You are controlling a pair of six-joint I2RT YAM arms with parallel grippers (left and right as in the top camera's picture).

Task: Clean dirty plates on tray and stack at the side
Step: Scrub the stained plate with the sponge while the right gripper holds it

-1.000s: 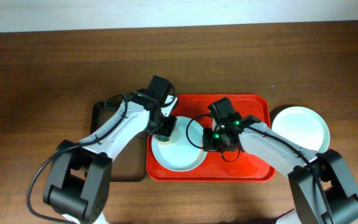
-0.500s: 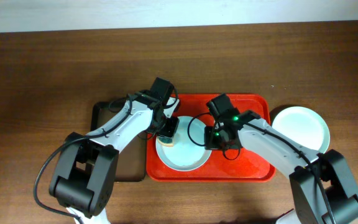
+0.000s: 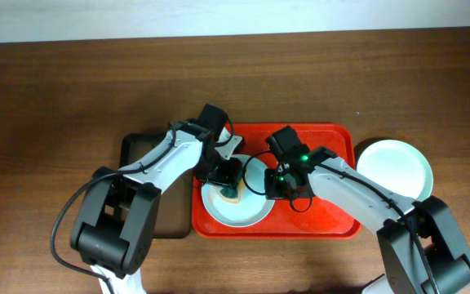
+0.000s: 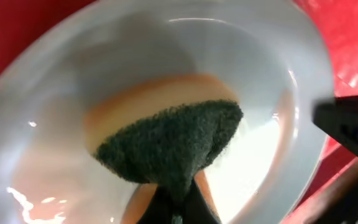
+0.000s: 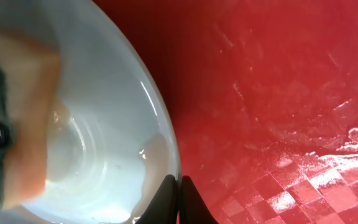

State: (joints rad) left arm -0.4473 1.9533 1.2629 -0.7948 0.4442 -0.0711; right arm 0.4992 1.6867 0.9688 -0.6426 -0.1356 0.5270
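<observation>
One apparently clean plate (image 3: 394, 167) right of tray (image 3: 341, 139).

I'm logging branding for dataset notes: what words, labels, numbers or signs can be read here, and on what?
None can be read. The red tray, the plate on it, the sponge, the black tray and the plate beside the tray show no lettering in any view.
</observation>
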